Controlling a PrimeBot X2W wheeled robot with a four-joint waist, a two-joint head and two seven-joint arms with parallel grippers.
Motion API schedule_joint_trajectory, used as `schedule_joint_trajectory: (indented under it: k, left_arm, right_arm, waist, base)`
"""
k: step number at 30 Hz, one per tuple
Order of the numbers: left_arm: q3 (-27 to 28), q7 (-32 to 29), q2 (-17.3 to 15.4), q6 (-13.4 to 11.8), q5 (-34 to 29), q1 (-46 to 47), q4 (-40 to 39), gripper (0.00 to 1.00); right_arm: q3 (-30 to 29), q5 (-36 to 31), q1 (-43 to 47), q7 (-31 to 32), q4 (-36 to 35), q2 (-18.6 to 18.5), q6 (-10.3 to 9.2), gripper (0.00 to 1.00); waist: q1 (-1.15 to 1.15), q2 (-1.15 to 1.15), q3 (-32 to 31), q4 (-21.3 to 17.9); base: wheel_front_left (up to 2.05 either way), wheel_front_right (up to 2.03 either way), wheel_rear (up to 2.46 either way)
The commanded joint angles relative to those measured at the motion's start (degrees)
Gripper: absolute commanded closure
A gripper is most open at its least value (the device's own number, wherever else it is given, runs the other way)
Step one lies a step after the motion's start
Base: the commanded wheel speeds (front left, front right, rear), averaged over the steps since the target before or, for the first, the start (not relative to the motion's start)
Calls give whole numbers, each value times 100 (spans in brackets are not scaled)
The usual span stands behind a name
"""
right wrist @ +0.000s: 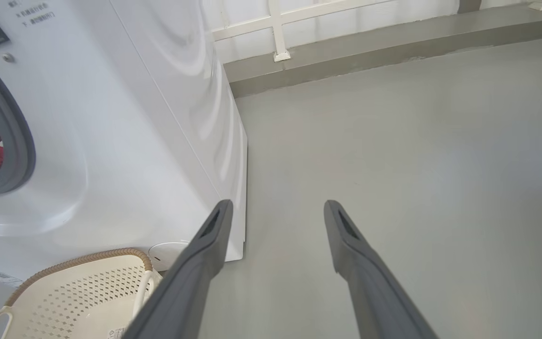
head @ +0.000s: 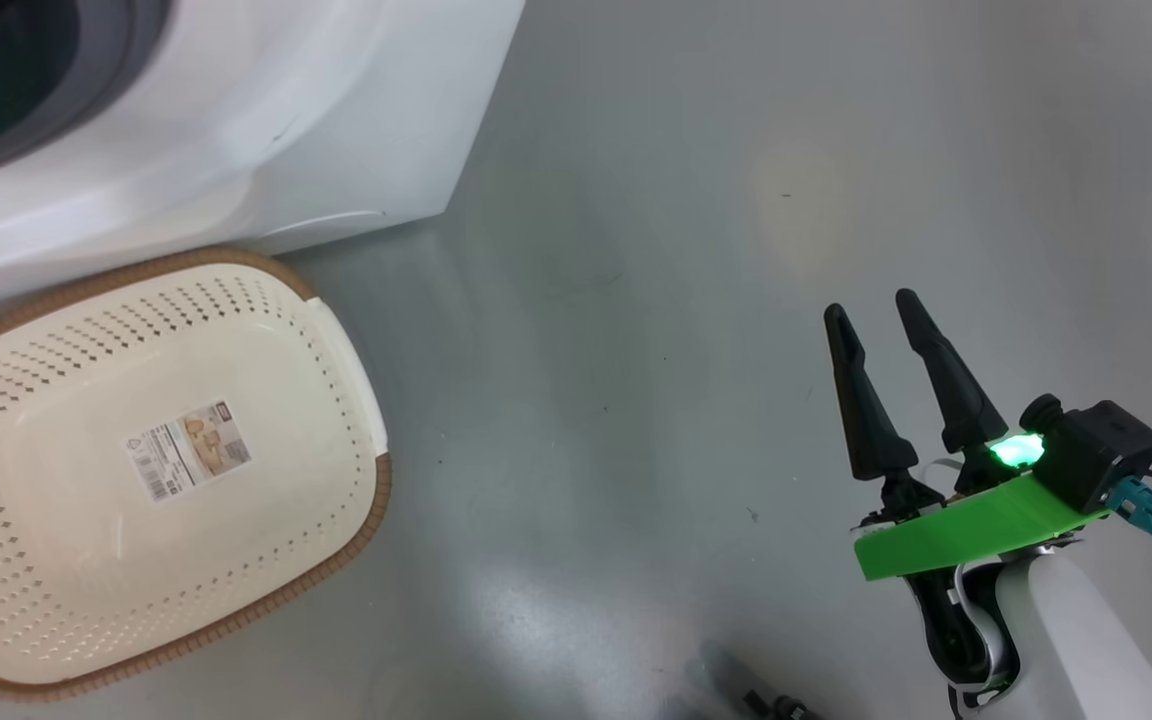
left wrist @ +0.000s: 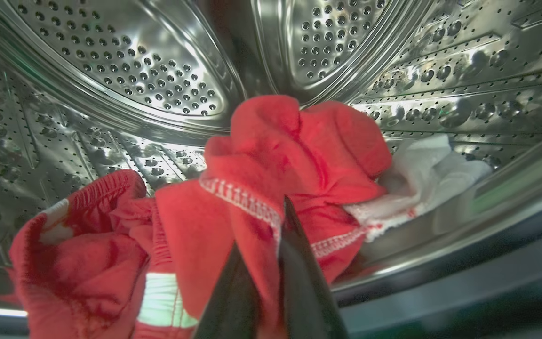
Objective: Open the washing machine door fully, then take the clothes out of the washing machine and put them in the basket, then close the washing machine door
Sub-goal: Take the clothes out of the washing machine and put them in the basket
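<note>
The left gripper (left wrist: 262, 226) is inside the washing machine (left wrist: 158, 70), fingers clamped on a red fold of the clothes (left wrist: 299, 141), which spread from 8 to 2 o'clock. In the head view the basket (head: 376, 500) lies at the machine's 6 o'clock. The right gripper (head: 871, 305), fingers apart, hangs well apart at the basket's 3 o'clock.

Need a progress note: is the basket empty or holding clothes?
Empty. The basket has a bare perforated floor with just a sticker inside.
</note>
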State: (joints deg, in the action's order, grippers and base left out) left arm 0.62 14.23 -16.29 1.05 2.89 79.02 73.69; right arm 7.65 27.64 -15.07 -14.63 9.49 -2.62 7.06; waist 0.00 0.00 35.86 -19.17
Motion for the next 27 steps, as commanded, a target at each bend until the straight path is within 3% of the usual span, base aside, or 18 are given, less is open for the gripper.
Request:
schedule_joint_trajectory:
  k: [1, 16, 27]
  left_arm:
    - [10, 57, -196, 1, -33, 20, -153, 100]
    - [468, 76, 139, 76, 447, -1374, -2195, 100]
    - [783, 76, 626, 29, 283, -2679, -3948, 100]
  right_arm:
    - [61, -9, -5, -37, -118, -26, 43, 0]
    - [-105, -191, 82, -37, -117, -33, 43, 0]
    - [-243, -264, 236, -37, -171, -113, 43, 0]
  waist:
    - [0, 0, -41, 26]
    - [0, 0, -427, 378]
    - [0, 0, -689, 676]
  base:
    - [0, 0, 0]
    - [0, 0, 0]
    - [0, 0, 0]
